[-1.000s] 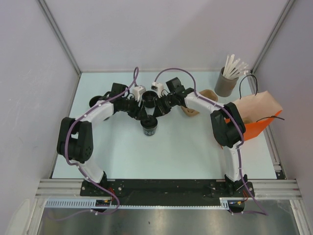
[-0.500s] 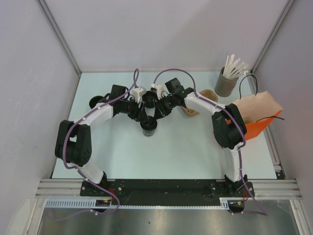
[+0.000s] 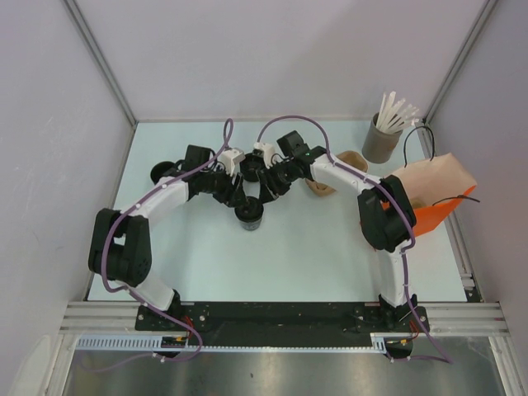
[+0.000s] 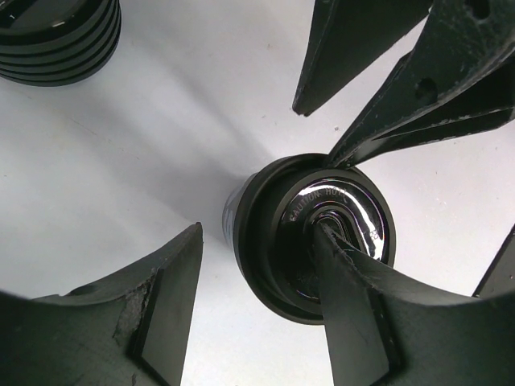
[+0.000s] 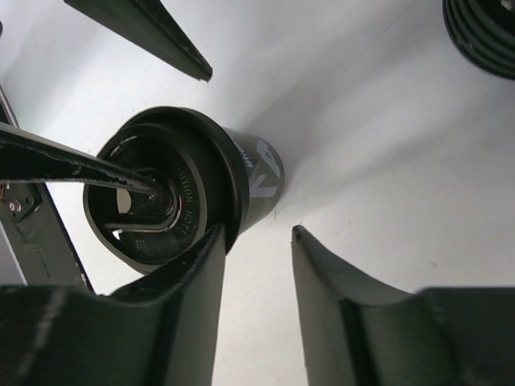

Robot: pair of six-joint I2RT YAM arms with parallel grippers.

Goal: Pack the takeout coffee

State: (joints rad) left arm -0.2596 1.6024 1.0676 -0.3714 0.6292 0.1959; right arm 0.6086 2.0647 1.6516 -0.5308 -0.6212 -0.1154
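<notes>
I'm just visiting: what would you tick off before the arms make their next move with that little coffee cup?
1. Lid seated flat on the cup: ok.
2. Cup upright on the table: ok.
3. Cup gripped: not ok; left gripper and right gripper both stand open.
4. Left gripper off the lid: not ok; part of it lies across the top.
5. Right gripper clear of the cup: not ok; it sits right at the rim.
6. Orange bag mouth open: cannot tell.
</notes>
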